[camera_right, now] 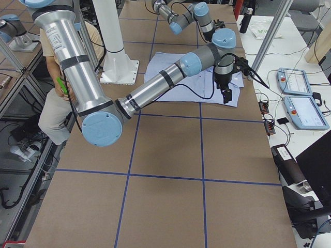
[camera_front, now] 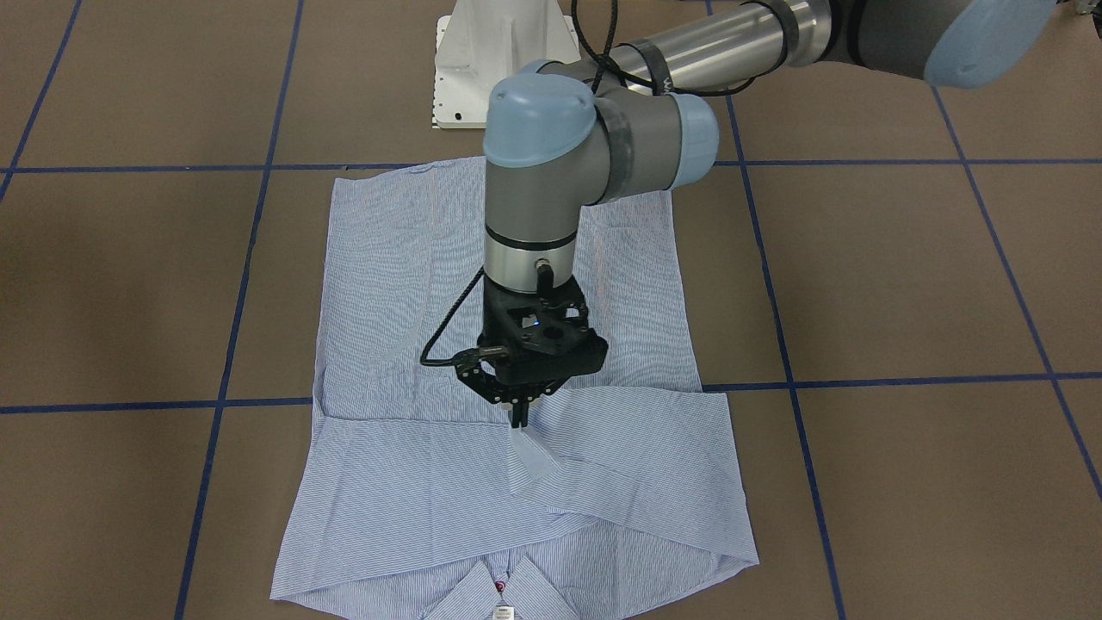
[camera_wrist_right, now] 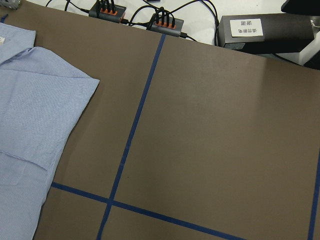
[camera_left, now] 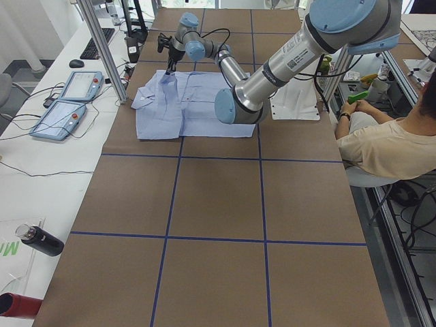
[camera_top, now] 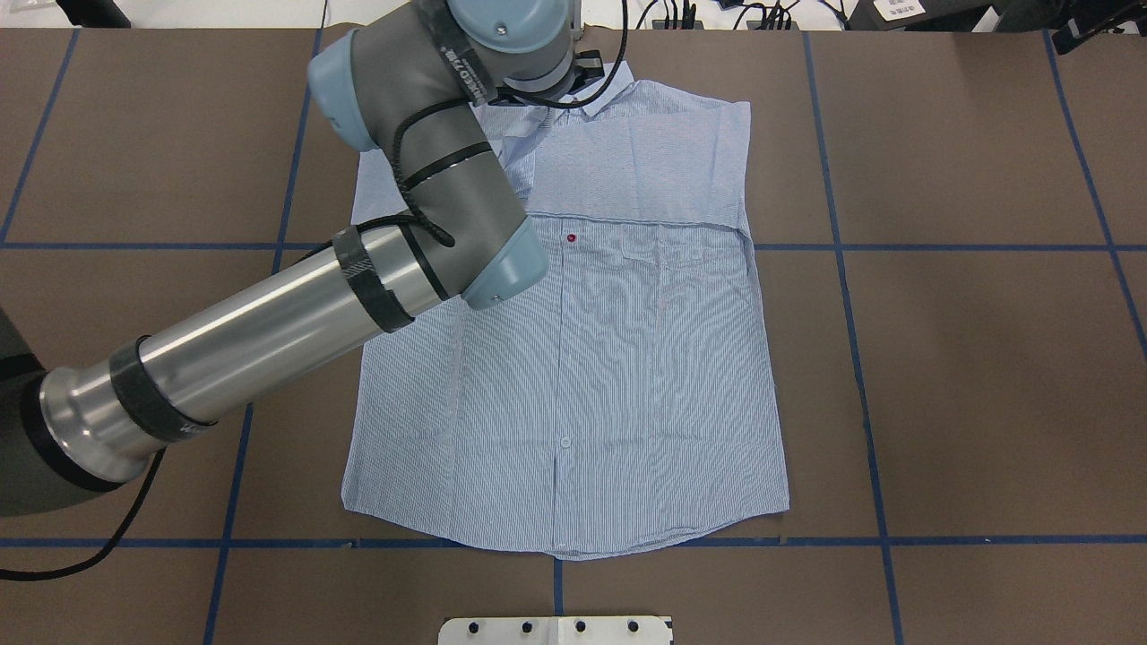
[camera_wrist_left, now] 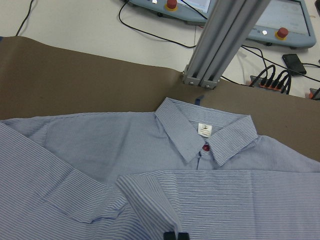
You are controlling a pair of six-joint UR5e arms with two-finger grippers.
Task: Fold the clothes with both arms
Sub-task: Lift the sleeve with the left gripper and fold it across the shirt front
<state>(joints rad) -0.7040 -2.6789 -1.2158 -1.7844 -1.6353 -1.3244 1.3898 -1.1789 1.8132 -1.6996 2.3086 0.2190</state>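
We are looking at the shirt (camera_top: 618, 376), which is lying flat on the counter (camera_top: 968, 358) with the buttoned front up and the collar (camera_wrist_left: 205, 137) at the far side from the robot. Both sleeves are lying folded across the chest.

The left gripper (camera_front: 519, 418) is pointing down at a clear slant over the middle of the chest. Its fingers are pinched narrow on the end of one sleeve (camera_front: 532, 456), which is lifting up as a small peak of cloth. The right gripper is open and empty: its wrist camera is showing only the counter and one edge of the shirt, and the right view is showing it plainly.

We are judging that the step in hand is laying this sleeve end across the chest. To do it well, we are advising a low, slow move, so that the layers below are not dragged. The cuff should go down flat and inside the outline of the shirt before the fingers open, and the turned corner should be smoothed out.

The only thing here that can hold something is the chest pocket (camera_top: 668, 260). It is lying flat just below the folded sleeve's edge, and we cannot tell whether anything is inside.
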